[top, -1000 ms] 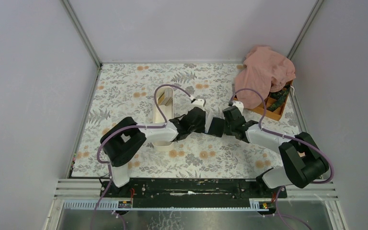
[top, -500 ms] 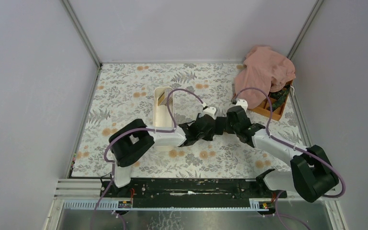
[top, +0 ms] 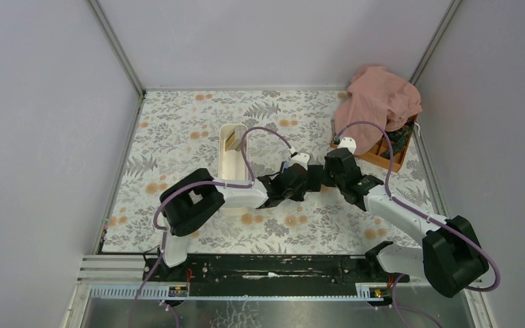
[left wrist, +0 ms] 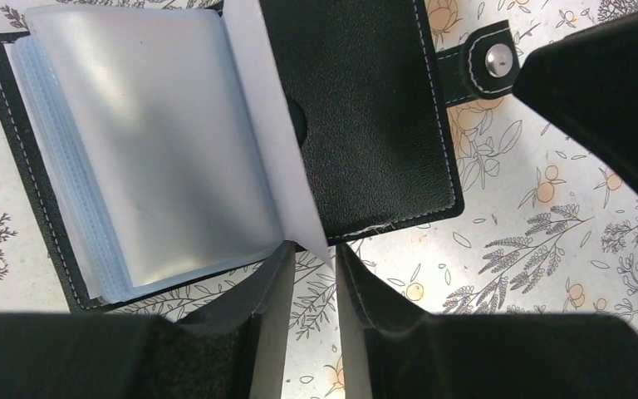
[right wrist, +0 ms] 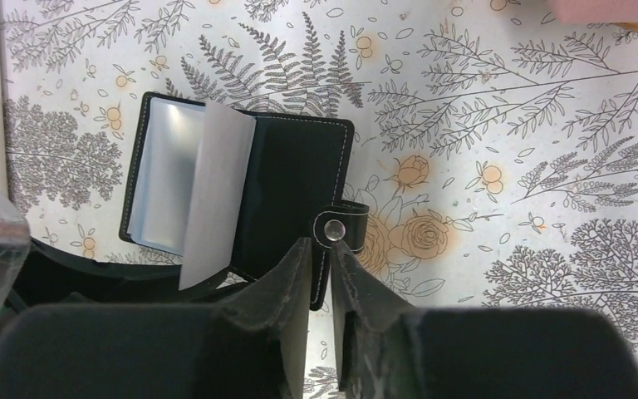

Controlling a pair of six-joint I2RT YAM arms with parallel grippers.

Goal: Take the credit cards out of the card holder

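The black card holder [left wrist: 365, 108] lies open on the floral cloth, with a stack of frosted plastic sleeves [left wrist: 149, 141] on its left half. One pale sleeve [left wrist: 262, 108] stands up at the fold. Its lower corner reaches into the narrow gap between the fingertips of my left gripper [left wrist: 316, 249]. My right gripper [right wrist: 322, 245] is nearly shut above the right edge of the card holder [right wrist: 287, 191], just below the snap strap [right wrist: 332, 226]. In the top view my left gripper [top: 306, 182] and right gripper [top: 325, 178] are apart, with the holder's black right half showing between them. No card shows plainly.
A long white tray [top: 231, 164] stands left of the grippers, under the left arm. A pink cloth [top: 379, 102] is draped over an orange box [top: 391, 158] at the back right. Grey walls close in the cloth-covered table.
My left gripper has moved slightly right and down at the card holder's near edge. My right arm has risen above the holder.
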